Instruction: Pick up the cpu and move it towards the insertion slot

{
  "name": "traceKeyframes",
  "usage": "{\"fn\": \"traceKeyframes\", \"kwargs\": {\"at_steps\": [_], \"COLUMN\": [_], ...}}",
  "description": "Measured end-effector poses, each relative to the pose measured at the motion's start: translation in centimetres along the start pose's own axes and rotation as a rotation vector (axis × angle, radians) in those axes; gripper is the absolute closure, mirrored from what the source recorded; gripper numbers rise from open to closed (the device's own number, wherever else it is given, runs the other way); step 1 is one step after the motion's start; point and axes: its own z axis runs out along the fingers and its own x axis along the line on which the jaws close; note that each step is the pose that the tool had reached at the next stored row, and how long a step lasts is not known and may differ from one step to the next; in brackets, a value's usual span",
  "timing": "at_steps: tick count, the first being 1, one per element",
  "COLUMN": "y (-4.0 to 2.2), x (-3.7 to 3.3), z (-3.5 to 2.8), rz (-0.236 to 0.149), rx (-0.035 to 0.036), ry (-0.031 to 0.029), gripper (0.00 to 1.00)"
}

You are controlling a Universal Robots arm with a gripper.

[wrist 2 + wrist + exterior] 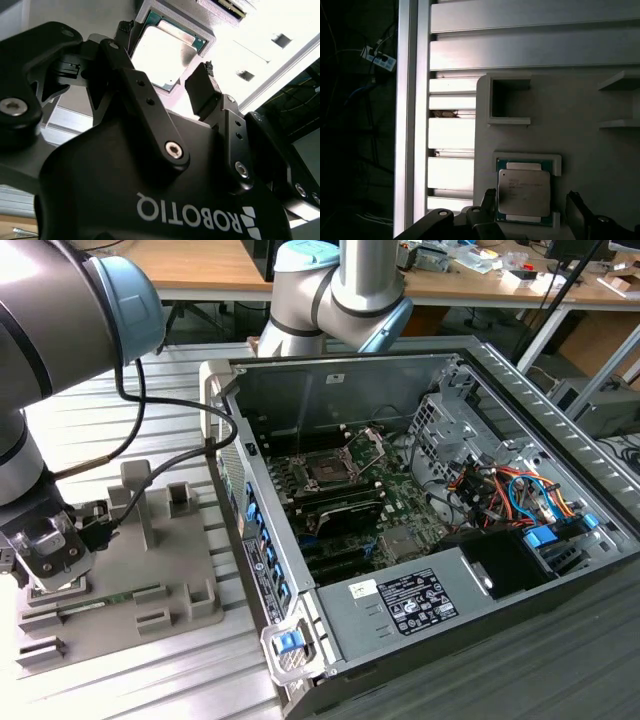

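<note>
The cpu, a flat square chip with a silvery top and thin green rim, lies in a shallow nest on the grey fixture plate. My gripper is open and hangs just above it, one black finger on each side of the chip, not clamping it. The second wrist view shows the same cpu between the fingertips. In the exterior view my gripper is low over the fixture at the left. The insertion slot sits inside the open computer case, its silver retention plate hinged up.
The grey fixture plate carries upright posts and blocks, and a long green memory stick lies on it. The computer case has raised metal walls, a drive cage and cables at the exterior view's right. Black memory slots lie beside the socket.
</note>
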Motion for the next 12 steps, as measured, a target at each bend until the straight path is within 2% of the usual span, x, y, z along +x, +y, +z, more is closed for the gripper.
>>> {"fn": "traceKeyframes", "kwargs": {"at_steps": [12], "y": [-0.02], "x": [0.00], "z": [0.62], "rz": [0.000], "rx": [0.0000], "ry": [0.0000], "gripper": [0.34]}}
